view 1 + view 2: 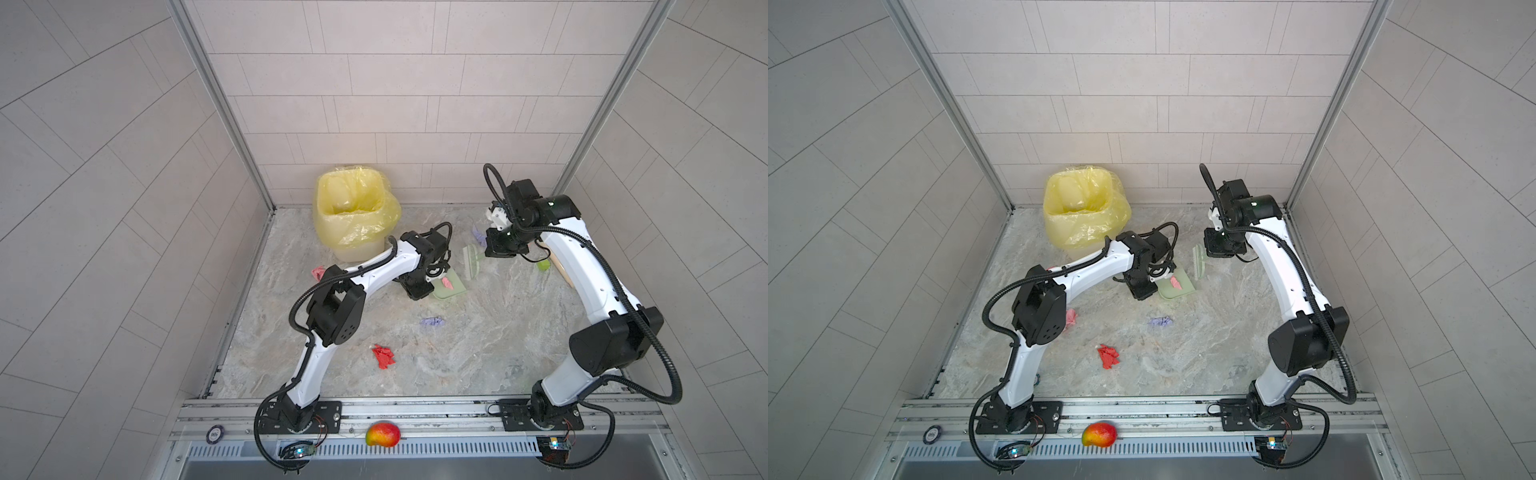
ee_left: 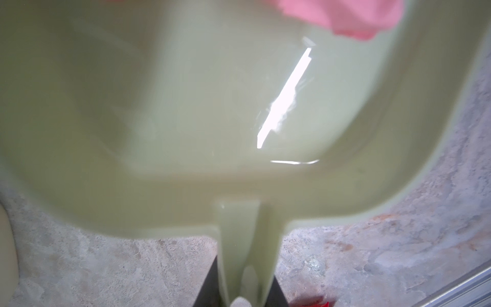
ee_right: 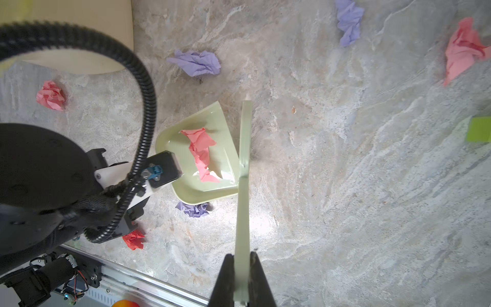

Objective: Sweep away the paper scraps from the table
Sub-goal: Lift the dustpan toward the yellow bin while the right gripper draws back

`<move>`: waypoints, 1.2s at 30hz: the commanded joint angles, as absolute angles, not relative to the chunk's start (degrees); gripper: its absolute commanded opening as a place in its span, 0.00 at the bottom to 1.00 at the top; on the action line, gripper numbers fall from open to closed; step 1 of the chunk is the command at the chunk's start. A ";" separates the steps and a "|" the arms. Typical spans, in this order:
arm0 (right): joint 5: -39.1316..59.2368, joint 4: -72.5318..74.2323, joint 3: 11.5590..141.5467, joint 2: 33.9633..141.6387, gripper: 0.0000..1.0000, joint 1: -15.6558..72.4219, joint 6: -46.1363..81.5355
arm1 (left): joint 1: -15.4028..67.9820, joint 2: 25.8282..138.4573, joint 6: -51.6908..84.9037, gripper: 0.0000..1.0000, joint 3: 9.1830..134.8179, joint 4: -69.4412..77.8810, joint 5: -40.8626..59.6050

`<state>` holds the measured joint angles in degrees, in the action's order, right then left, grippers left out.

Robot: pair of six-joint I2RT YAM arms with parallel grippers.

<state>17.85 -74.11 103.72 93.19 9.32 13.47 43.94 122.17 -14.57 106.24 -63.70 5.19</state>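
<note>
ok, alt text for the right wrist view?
The right gripper clamps a pale green brush at the mouth of a matching dustpan held by the left gripper. One pink scrap lies inside; purple, pink and red scraps dot the table.

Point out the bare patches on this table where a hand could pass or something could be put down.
Widest bare patch: front right, between the lavender scrap, the green cube and the right arm. A narrower strip lies between the red scrap and the front rail. Crowded around the dustpan and brush.
</note>
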 commanded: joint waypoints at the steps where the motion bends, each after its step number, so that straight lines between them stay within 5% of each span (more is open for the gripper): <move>1: 15.49 -75.72 104.59 90.13 0.00 7.49 12.71 | 43.25 117.54 -13.06 0.00 103.67 -60.63 6.02; 23: 21.39 -68.22 87.10 82.63 0.00 3.36 12.70 | 35.52 90.57 3.95 0.00 100.38 -68.02 -2.16; 36: 23.38 -68.14 84.89 82.63 0.00 3.34 12.47 | 17.85 88.94 2.13 0.00 110.42 -79.62 -7.73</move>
<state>22.72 -68.29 85.76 83.83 3.57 13.08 20.10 89.03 2.57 107.96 -75.64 -4.54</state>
